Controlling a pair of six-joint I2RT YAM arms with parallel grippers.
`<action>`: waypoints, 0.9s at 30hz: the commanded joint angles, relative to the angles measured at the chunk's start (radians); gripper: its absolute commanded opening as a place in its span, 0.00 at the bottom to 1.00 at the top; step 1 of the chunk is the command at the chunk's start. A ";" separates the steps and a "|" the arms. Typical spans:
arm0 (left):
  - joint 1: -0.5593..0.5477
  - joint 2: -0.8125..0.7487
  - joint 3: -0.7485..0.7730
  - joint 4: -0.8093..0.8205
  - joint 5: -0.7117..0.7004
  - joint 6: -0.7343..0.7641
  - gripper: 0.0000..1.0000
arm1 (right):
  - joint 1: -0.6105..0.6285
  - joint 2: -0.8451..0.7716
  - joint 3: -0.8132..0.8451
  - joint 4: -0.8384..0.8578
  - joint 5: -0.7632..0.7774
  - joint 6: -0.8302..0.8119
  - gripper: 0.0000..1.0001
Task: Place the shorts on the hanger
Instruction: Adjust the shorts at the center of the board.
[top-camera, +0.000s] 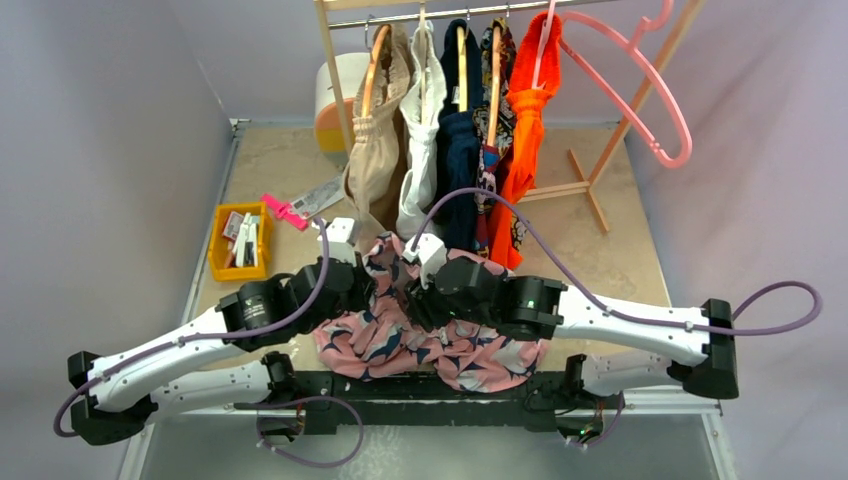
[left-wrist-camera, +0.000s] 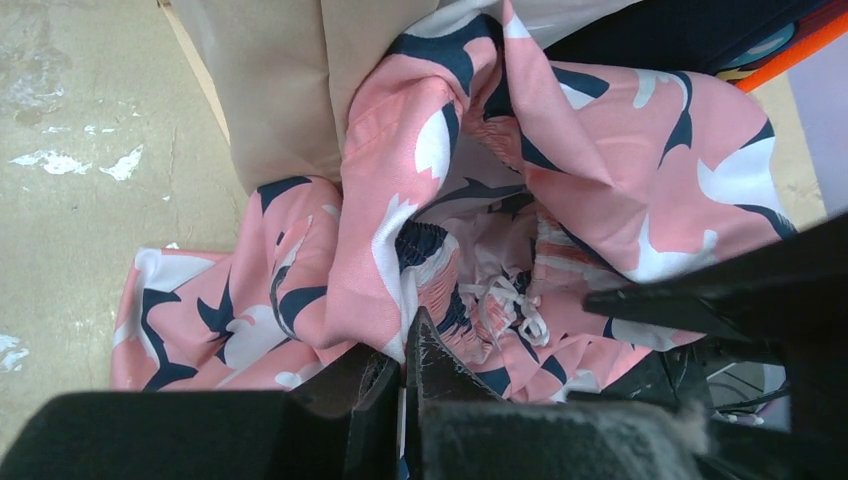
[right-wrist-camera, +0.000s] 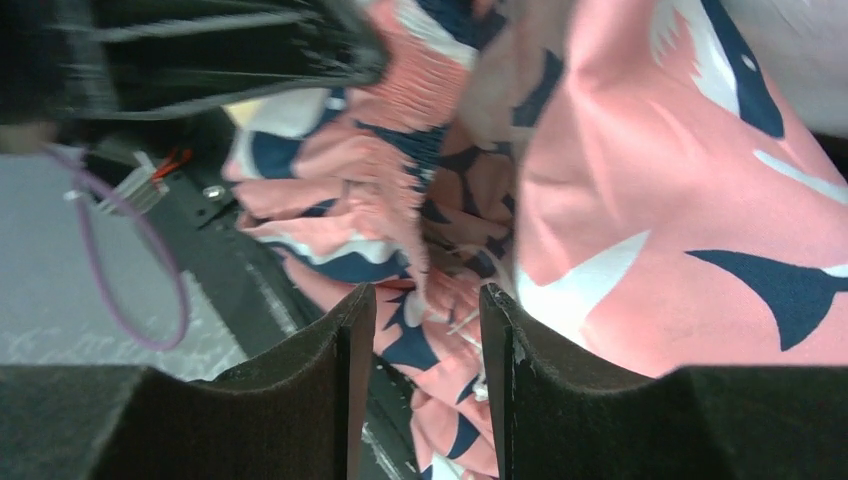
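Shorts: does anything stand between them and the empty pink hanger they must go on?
Partly. The shorts lie at the table's near edge; the hanger hangs at the rack's right end. The orange garment hangs just left of a straight route, and the rack's slanted leg crosses right beside the hanger.

We see hanging clothes (top-camera: 450, 150) crowding the back centre, w/ the shorts (top-camera: 400, 345) heaped just in front. Open tabletop (top-camera: 620, 250) lies to the right, crossed by the rack's foot (top-camera: 560, 188); the pink hanger (top-camera: 668, 160) hangs above it. A yellow bin (top-camera: 216, 255) blocks the left edge.
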 joint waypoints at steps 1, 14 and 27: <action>-0.001 -0.036 -0.006 0.026 -0.009 -0.009 0.00 | 0.000 0.044 -0.019 -0.045 0.228 0.118 0.46; -0.001 -0.086 -0.024 0.045 0.037 0.014 0.00 | -0.005 0.166 0.007 -0.235 0.489 0.307 0.65; 0.000 -0.098 -0.020 0.036 0.051 0.030 0.00 | -0.004 0.294 0.070 -0.474 0.714 0.487 0.61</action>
